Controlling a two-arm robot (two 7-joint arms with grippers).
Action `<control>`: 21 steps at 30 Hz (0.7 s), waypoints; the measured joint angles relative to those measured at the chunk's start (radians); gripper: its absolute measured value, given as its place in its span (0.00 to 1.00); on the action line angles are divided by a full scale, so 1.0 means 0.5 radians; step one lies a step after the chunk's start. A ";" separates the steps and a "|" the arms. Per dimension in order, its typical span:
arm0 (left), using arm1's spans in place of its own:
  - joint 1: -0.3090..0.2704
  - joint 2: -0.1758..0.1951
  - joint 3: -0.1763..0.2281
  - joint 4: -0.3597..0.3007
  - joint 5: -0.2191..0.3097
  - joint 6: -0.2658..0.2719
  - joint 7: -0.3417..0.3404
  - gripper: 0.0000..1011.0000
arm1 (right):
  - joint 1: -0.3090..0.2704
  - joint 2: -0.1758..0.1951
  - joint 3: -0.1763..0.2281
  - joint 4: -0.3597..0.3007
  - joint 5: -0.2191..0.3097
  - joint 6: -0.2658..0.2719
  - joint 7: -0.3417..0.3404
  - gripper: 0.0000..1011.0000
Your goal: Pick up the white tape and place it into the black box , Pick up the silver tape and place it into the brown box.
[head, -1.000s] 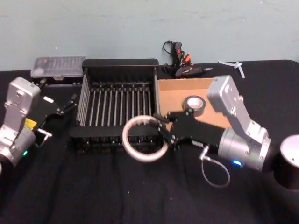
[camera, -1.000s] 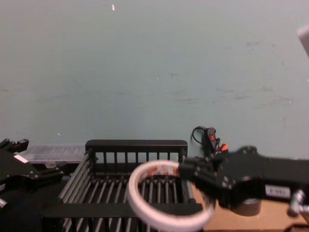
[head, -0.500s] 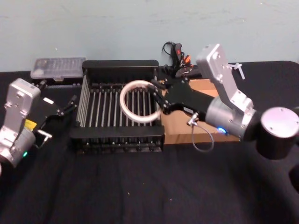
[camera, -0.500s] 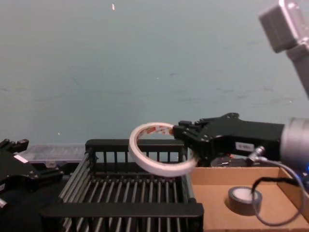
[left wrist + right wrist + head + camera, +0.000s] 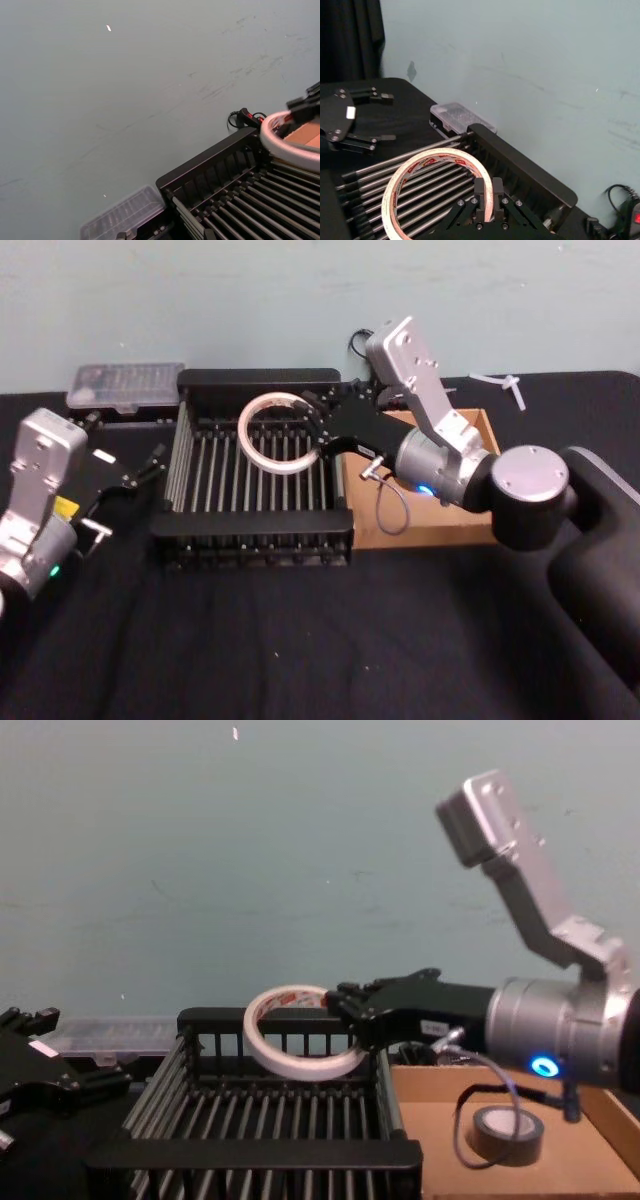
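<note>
Head view: left gripper (image 5: pixel 128 478) parked beside the black slatted plastic crate (image 5: pixel 255 533), fingers spread, empty. Right gripper (image 5: pixel 322 432) pinches the wide white red-printed tape roll (image 5: pixel 280 435) by its rim above the crate's barred floor. Released tilted, it may roll or wedge between bars. Grey-silver duct tape roll (image 5: pixel 508 1135) lies in the brown cardboard tray (image 5: pixel 605 1128).

White tape (image 5: pixel 276 433): red-printed, tilted above black box (image 5: pixel 250 530)'s far end. Silver tape (image 5: pixel 506 1133): flat in brown box (image 5: pixel 601 1148).
</note>
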 joint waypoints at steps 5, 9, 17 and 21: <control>0.000 0.000 0.000 0.000 0.000 0.000 0.000 0.99 | 0.050 -0.076 -0.005 0.152 -0.032 -0.016 -0.012 0.10; 0.000 0.000 0.000 0.000 0.000 0.000 0.000 0.99 | 0.077 -0.122 0.000 0.244 -0.054 -0.026 -0.023 0.10; 0.000 0.000 0.000 0.000 0.000 0.000 0.000 0.99 | 0.103 -0.178 0.016 0.347 -0.107 -0.019 -0.048 0.10; 0.000 0.000 0.000 0.000 0.000 0.000 0.000 0.99 | 0.105 -0.188 0.019 0.363 -0.126 -0.009 -0.054 0.10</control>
